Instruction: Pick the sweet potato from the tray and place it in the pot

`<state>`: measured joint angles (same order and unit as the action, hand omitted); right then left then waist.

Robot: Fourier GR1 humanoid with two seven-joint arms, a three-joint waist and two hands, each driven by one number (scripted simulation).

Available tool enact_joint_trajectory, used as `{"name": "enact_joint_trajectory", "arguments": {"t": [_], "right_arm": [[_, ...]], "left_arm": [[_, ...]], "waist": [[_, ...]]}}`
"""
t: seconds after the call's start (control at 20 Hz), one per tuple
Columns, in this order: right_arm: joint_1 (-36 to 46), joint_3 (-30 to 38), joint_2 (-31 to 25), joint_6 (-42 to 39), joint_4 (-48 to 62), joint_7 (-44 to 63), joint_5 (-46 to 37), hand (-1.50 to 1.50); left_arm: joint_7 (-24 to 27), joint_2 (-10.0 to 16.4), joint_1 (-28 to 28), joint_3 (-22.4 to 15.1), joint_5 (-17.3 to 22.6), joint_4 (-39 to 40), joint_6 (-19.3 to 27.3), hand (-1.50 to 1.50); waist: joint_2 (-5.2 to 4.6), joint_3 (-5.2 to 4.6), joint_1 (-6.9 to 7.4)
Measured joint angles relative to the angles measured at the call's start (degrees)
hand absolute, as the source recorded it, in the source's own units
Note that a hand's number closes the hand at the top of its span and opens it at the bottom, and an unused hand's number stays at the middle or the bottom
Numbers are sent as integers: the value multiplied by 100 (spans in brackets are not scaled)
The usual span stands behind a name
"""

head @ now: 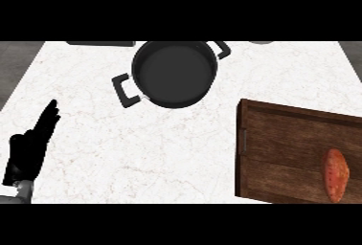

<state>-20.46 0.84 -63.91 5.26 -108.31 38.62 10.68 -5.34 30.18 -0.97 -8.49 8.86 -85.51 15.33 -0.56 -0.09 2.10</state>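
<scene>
Orange sweet potato [334, 175] is left ungrasped on tray [283, 139]; pick is pending. Left hand [25, 154] is rested, fingers straight, pressed together. Reach to tray is called for, pot [173, 72] afterwards.

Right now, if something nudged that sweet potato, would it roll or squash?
Probably stiff: the sweet potato has a plump, tapered shape. Its rounded sides suggest it may roll sideways. The raised-looking edge of the tray would likely stop it.

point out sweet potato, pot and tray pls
sweet potato [335, 175], head view, middle of its body
pot [173, 72], head view, bare inner floor
tray [283, 143], head view, bare wood left of the sweet potato
</scene>
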Motion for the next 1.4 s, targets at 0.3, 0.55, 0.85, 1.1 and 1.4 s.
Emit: {"name": "enact_joint_trajectory", "arguments": {"t": [0.3,0.55,0.85,1.1,1.4], "right_arm": [[1196,-684,125,-918,454,923,349,-150],[2025,-1085,625,-1440,913,1368,213,-150],[2626,-1377,1137,-1764,1319,1757,-180,-150],[3008,-1443,1481,-2013,1832,1734,-453,-150],[3147,-1597,2019,-2107,2333,1691,-924,-150]], "left_arm": [[115,-118,36,39,-96,102,-66,0],[82,-145,115,214,-139,55,-185,0],[-3,-247,212,392,-244,-82,-270,0],[-25,-357,183,511,-379,-25,-360,0],[-77,-525,130,598,-525,-24,-446,0]], "waist": [[13,6,-9],[35,7,-84],[47,9,-133],[49,8,-155],[52,8,-173]]}}
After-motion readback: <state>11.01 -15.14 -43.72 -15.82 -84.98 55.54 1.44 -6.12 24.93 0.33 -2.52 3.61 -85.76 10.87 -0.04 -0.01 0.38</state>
